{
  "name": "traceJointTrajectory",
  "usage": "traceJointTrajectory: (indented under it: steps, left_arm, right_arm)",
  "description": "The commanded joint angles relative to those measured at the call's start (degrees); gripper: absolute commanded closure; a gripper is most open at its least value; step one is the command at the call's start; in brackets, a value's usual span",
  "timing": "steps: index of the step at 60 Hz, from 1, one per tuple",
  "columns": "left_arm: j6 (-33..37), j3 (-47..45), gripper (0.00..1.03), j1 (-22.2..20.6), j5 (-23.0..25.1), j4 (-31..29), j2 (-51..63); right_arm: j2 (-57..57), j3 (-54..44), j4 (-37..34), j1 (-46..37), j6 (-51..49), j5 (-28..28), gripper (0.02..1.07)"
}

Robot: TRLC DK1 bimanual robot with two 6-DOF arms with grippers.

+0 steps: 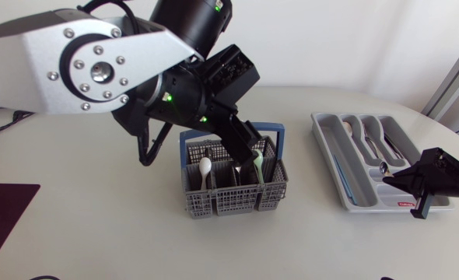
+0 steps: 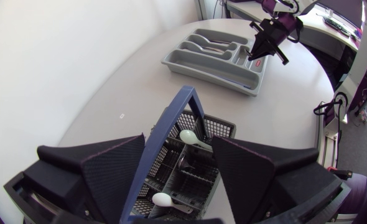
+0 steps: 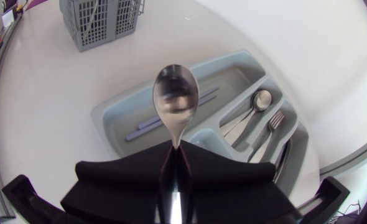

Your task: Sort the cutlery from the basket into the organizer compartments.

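Right claw (image 3: 174,152) clamped on a metal spoon (image 3: 176,99) above the organizer (image 3: 100,121), at the right of the worktop (image 1: 97,218). My left claw (image 2: 178,142) sits with its fingers apart, astride the blue handle (image 2: 171,130) of the basket (image 1: 229,198), where two pale spoons (image 1: 205,167) stand. As I judge it, a spoon released over a divider could land in the wrong compartment. The left claw could also snag the handle and tip the basket.
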Motion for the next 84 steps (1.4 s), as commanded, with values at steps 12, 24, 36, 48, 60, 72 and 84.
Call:
traceJointTrajectory:
  steps: [12, 24, 36, 48, 60, 72, 84]
  left_arm:
    - [1.05, -1.63, 0.29, -1.16, -0.93, -0.84, 2.01]
    - [1.84, -2.51, 0.29, -1.86, -1.28, -0.84, 2.01]
    - [2.81, -3.56, 0.29, -2.57, -2.07, -0.93, 1.65]
    - [2.9, -4.44, 0.29, -2.83, -2.34, -1.02, 0.34]
    - [3.25, -4.97, 0.29, -2.92, -2.34, -0.93, 0.07]
    - [3.25, -5.41, 0.29, -3.44, -2.34, -1.02, -0.02]
    - [3.16, -5.5, 0.29, -4.15, -3.13, -1.11, -0.02]
  right_arm:
    - [8.62, 8.71, -3.41, -3.3, -14.27, 4.78, 1.0]
    - [12.84, 10.65, -3.59, -3.57, -21.21, 10.31, 1.0]
    - [14.69, 8.89, -0.51, -3.13, -25.69, 14.8, 1.0]
    - [12.66, 8.1, -1.12, -3.74, -27.54, 15.85, 1.0]
    - [7.13, 4.41, -3.67, -4.09, -29.82, 15.59, 1.0]
    - [5.02, 2.47, -4.9, -3.83, -31.85, 17.08, 1.0]
    - [9.15, 5.11, -4.55, -2.33, -31.67, 21.04, 1.0]
